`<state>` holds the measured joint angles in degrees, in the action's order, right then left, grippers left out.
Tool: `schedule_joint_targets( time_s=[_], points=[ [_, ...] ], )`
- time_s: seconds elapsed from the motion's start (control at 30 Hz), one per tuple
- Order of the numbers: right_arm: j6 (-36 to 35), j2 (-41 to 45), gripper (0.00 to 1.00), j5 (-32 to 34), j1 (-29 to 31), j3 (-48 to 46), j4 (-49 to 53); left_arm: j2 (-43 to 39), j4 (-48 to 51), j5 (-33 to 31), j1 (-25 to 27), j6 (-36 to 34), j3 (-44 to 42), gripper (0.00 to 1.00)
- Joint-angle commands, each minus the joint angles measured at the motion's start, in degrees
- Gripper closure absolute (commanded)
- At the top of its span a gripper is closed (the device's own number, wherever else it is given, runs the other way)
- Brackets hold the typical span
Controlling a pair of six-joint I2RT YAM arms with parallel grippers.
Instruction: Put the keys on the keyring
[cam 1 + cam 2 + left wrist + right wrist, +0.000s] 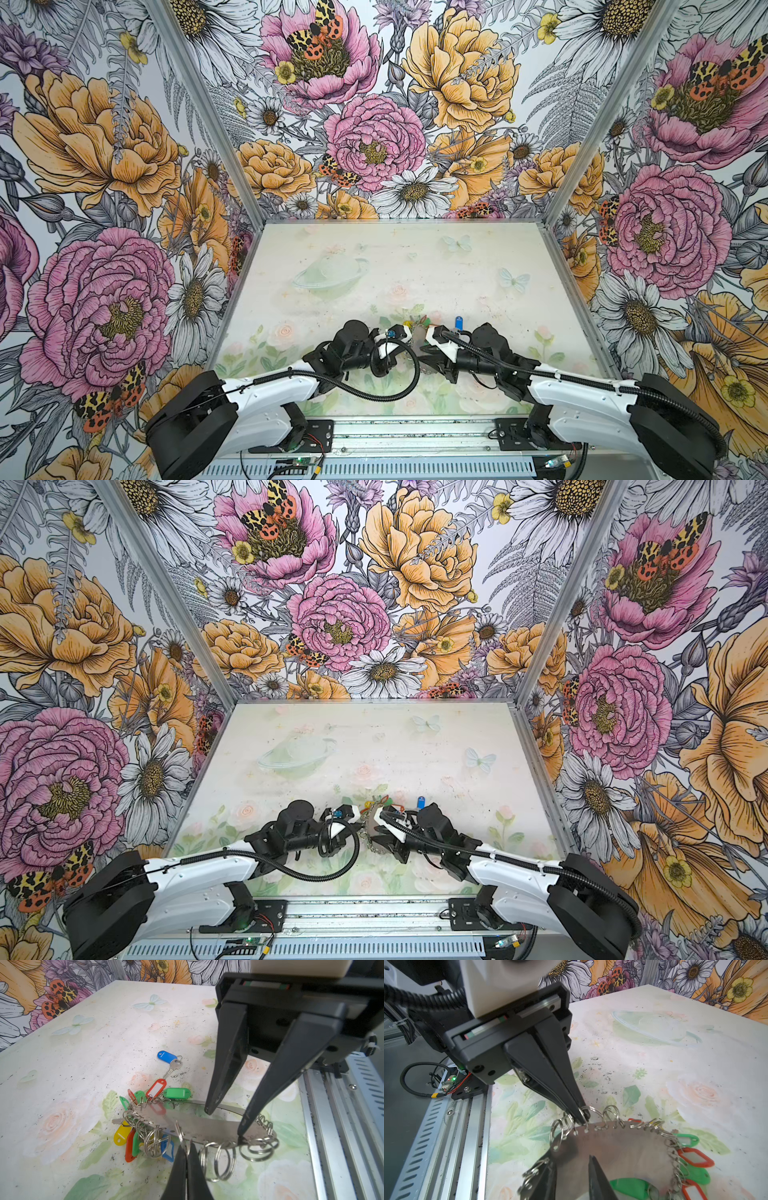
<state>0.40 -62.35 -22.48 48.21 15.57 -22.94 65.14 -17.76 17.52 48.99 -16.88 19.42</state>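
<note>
Keys [156, 1088] with red, green, yellow and blue tags hang in a bunch on the 12 o'clock side of the keyring [417, 338]. It sits between both arms near the 6 o'clock edge of the surface [83, 1064] and seems a little lifted. One blue tag [166, 1056] with a metal key [174, 1068] lies alone at about 2 o'clock from it, well apart.

The left tool [582, 1114] is fully closed and pinches one small silver ring [180, 1131] at the band's edge. The right tool [225, 1124] has its jaws partly apart astride the band, one finger in the central hole and one at the outer edge. Whether they really press it, I cannot tell.

I judge that the thin ring may slip from the closed tips, because it is round and hard. Then the band can swing and tangle the hanging tags.

The white label windows look blank, and no brand or writing is readable.
</note>
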Motion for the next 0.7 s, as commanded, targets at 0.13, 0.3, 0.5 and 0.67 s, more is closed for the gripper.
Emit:
schedule_joint_targets(
  time_s=[0.13, 0.3, 0.5, 0.67],
  points=[
    [0.4, -0.4, 0.73, 2.9, 0.6, 0.2, -1.4, 0.6, -2.6, 1.5, 1.1, -0.4, 1.0, 1.0],
    [-0.2, -0.3, 0.74, 1.3, -0.1, 0.9, -1.4, 0.3, -2.6, 3.4, 1.4, -1.2, 0.6, 1.0],
    [-1.3, -1.1, 0.79, -7.6, -4.0, 2.5, -1.2, -0.1, -2.1, 5.3, 1.9, -2.3, 0.4, 1.0],
    [-3.5, -1.2, 0.8, -11.9, -4.8, 2.4, -1.1, -0.9, -1.2, 8.6, 2.5, -5.8, -0.5, 1.0]
  ],
)
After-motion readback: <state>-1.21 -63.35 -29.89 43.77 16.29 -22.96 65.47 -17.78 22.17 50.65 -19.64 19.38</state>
